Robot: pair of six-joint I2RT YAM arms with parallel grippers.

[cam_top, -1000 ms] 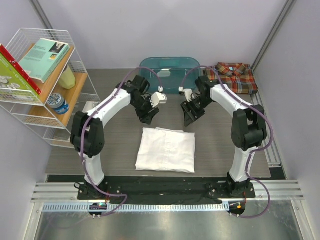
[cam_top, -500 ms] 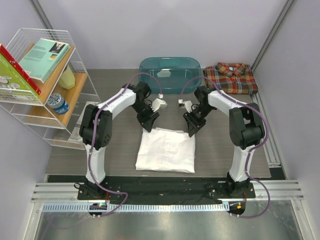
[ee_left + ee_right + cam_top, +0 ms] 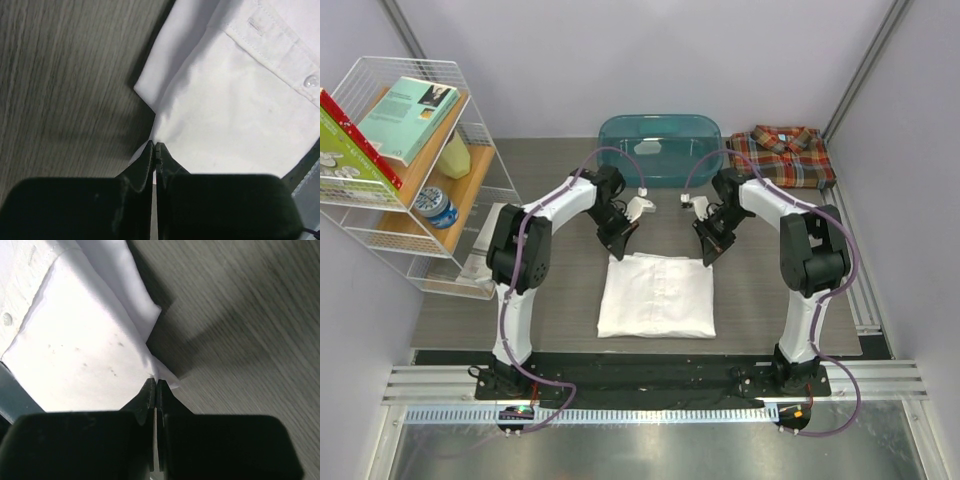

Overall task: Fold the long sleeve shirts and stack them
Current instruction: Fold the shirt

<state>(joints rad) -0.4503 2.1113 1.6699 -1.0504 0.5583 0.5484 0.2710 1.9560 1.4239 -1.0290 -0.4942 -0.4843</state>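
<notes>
Top external shows the left gripper (image 3: pixel 623 243) and right gripper (image 3: pixel 708 250) with fingers together, each clamped on a far corner of the white shirt (image 3: pixel 655 295), which spreads nearward from the fingertips. Plaid shirt (image 3: pixel 783 155) lies folded well beyond the right fingers. Seemingly left: another fold, then stacking.

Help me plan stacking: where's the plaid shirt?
Top view: the red, orange and navy plaid cloth shirt lies at the far right, beside the teal plastic tub.
</notes>
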